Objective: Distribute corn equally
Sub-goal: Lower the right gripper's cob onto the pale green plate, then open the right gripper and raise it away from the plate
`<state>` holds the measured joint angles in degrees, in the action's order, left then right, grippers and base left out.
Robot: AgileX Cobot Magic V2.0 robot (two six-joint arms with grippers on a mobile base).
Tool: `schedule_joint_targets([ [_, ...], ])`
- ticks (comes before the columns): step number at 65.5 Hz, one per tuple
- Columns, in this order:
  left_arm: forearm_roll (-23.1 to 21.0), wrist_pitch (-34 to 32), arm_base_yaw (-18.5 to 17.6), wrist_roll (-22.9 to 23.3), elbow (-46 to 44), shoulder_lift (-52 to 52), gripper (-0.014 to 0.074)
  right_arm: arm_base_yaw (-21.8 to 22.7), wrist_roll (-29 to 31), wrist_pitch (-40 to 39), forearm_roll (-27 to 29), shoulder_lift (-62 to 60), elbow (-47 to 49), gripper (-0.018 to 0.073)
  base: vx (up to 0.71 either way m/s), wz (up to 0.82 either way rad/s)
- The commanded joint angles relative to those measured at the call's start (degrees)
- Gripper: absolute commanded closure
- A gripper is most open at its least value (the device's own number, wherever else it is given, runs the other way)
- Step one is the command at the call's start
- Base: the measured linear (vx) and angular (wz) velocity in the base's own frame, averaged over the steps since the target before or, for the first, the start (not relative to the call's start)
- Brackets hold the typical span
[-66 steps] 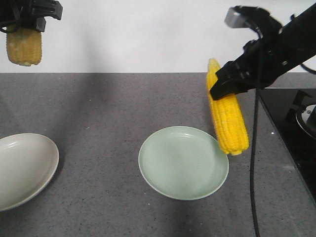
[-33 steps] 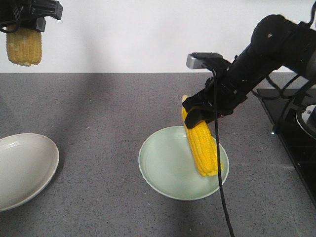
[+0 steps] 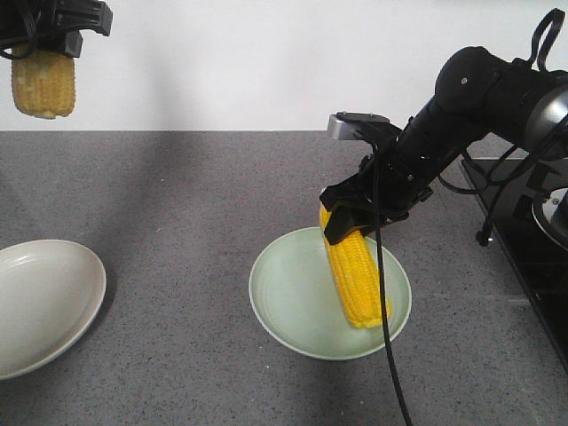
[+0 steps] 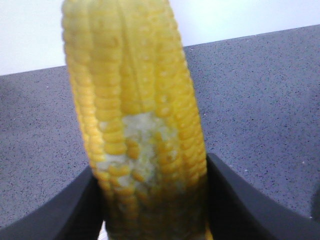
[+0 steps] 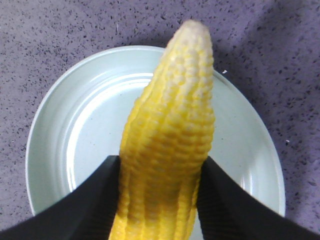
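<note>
Now: right gripper (image 3: 348, 216) clamped on a corn cob (image 3: 357, 280), frame centre-right, lower end low over the green plate (image 3: 280, 302), contact unclear | left gripper (image 3: 49, 31) gripping second cob (image 3: 43, 84) aloft, upper left | white plate (image 3: 44, 306) lower left on the table (image 3: 195, 195), bare | progress: neither cob released yet.

Two husked yellow corn cobs are in view. One cob (image 3: 355, 280) is tilted steeply, its lower end toward 5 o'clock over the right half of the pale green plate (image 3: 284, 302). The second cob (image 3: 43, 84), at 10 o'clock, hangs upright and shows a patch of missing kernels (image 4: 142, 142).
</note>
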<state>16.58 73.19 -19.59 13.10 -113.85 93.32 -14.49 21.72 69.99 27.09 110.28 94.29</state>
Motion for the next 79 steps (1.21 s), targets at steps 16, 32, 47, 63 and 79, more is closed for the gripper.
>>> schedule_joint_targets([
  [16, 1.1, -1.9, 0.0, 0.5, -1.3, -2.4, 0.0485, -0.1, 1.7, 0.4, 2.0, -2.9, 1.8, 0.0067, 0.0, 0.0],
  [32, 1.1, -1.9, 0.0, 0.5, -1.3, -2.4, 0.0485, 0.0, 2.1, 0.1, 2.0, -2.9, 1.8, 0.0027, 0.0, 0.0],
  [47, 1.1, -1.9, 0.0, 0.5, -1.3, -2.4, 0.0485, 0.0, 1.9, -0.9, 2.1, -3.7, 1.8, 0.0027, 0.0, 0.0],
  [63, 1.1, -1.9, 0.0, 0.5, -1.3, -2.4, 0.0485, 1.1, 2.1, -3.7, 1.6, -8.9, 1.8, 0.0032, 0.0, 0.0],
  [79, 1.1, -1.9, 0.0, 0.5, -1.3, -2.4, 0.0485, 5.2, 1.9, -4.1, 0.2, -16.8, 1.7, 0.0032, 0.0, 0.0],
])
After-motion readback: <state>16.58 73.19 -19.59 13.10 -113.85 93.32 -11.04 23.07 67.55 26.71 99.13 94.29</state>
